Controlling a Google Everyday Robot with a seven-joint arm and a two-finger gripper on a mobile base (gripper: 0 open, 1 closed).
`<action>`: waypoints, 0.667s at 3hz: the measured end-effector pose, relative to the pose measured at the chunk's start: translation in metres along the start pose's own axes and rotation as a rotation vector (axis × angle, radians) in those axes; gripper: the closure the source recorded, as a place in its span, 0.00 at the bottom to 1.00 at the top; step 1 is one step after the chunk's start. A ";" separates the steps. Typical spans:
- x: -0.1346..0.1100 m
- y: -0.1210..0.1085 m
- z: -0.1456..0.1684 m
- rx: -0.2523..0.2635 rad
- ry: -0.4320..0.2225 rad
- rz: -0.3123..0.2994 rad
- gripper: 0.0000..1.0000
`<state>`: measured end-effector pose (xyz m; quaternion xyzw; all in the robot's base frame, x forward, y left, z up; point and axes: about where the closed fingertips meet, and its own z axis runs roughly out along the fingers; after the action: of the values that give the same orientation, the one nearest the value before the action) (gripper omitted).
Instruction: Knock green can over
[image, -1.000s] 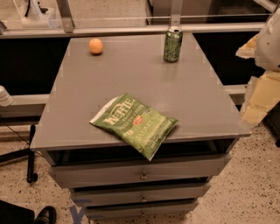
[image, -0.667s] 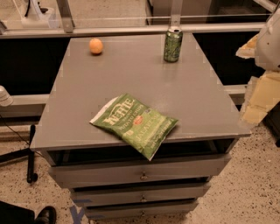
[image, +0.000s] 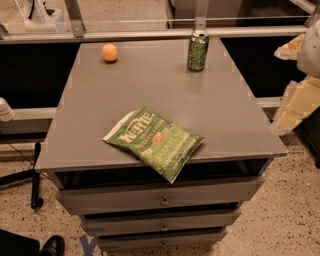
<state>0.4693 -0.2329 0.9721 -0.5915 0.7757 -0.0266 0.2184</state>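
Our pale claw (image: 296, 100), clenched or not we cannot tell, hangs beside the grey desk (image: 150, 85), poised to swat the upright mottled-green metal can (image: 198, 51) standing well to its left.

The one camera looks down from high in front of the drawer cabinet (image: 150, 85), facing its far edge at 12 o'clock, near enough that the top fills most of the frame. The green can (image: 198, 51) stands toward 1 o'clock; the gripper (image: 299, 100) shows at the 3 o'clock edge.
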 end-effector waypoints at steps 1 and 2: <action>0.014 -0.060 0.026 0.067 -0.166 0.046 0.00; 0.015 -0.123 0.049 0.123 -0.357 0.094 0.00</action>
<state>0.5958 -0.2726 0.9598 -0.5355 0.7482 0.0415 0.3895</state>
